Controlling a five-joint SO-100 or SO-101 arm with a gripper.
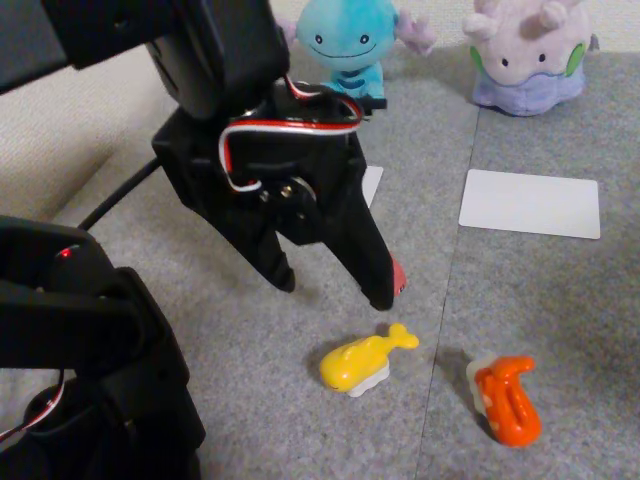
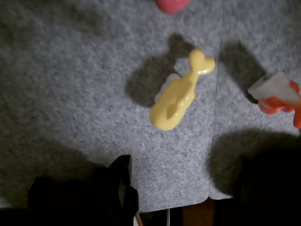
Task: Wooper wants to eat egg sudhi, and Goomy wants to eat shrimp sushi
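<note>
Wooper [image 1: 348, 40], a light blue plush, sits at the back of the grey mat, and Goomy [image 1: 527, 55], pale lilac, sits to its right. On the mat near the front lies the yellow egg sushi [image 1: 365, 362] [image 2: 181, 94]. The orange shrimp sushi [image 1: 508, 398] [image 2: 282, 96] lies to its right, on the neighbouring mat tile. My gripper [image 1: 332, 290] [image 2: 193, 162] hangs open just above the mat, behind and slightly left of the egg sushi in the fixed view. Nothing is between its fingers.
A pink-red sushi toy [image 1: 399, 277] [image 2: 171, 4] peeks out behind the right finger. A white card [image 1: 530, 203] lies in front of Goomy, and another white card [image 1: 372, 185] is partly hidden behind the arm. The arm's black base [image 1: 90, 380] fills the front left.
</note>
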